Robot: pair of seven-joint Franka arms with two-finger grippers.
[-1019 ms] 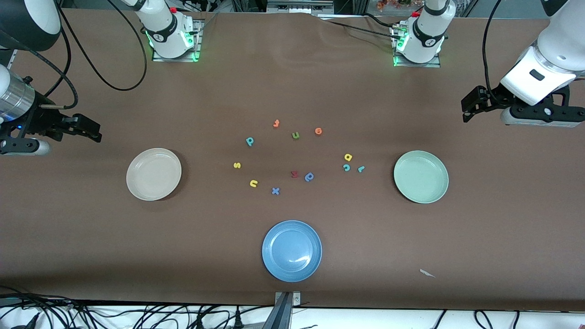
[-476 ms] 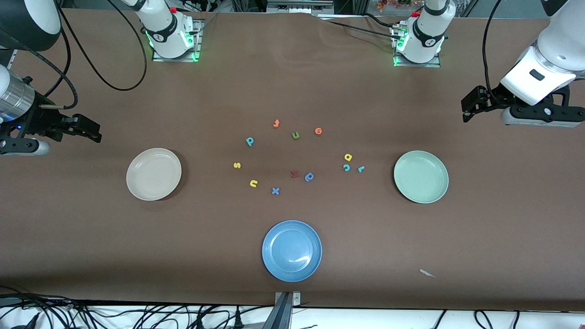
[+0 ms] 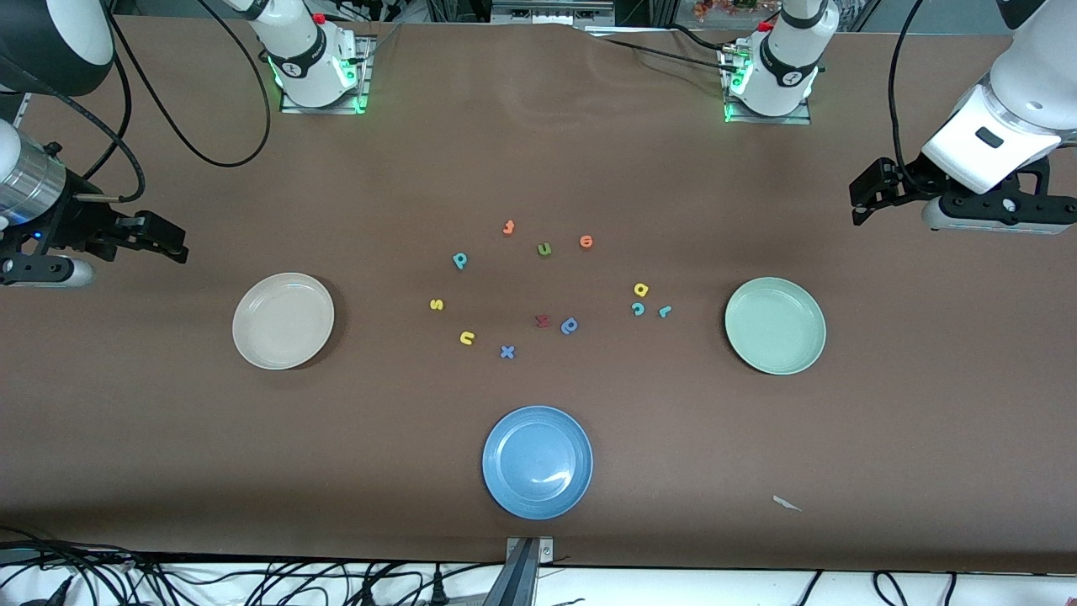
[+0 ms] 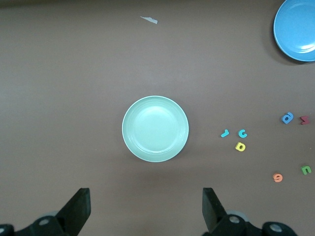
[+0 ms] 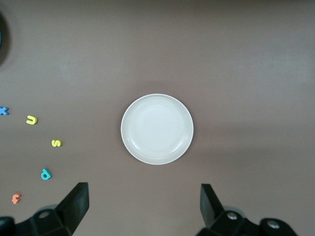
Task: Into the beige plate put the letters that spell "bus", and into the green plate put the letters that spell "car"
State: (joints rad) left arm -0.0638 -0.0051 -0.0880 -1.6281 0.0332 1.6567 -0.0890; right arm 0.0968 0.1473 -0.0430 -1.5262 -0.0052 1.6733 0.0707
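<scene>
At the centre of the brown table (image 3: 538, 151), foam letters lie scattered between two plates. The beige plate (image 3: 283, 321) sits at 9 o'clock from the cluster, the green plate (image 3: 775, 326) at 3 o'clock, and a blue plate (image 3: 538, 462) at 6 o'clock, nearest the front camera. The teal b/p letter (image 3: 460, 260), yellow s (image 3: 436, 305) and yellow u (image 3: 467, 338) lie on the table toward the beige plate. The yellow a (image 3: 641, 289), teal c (image 3: 638, 309) and teal r (image 3: 665, 311) lie close together toward the green plate. The right gripper (image 5: 141, 206) hangs above the table near the beige plate, jaws wide, holding nothing. The left gripper (image 4: 145, 209) hangs near the green plate, jaws wide, holding nothing.
</scene>
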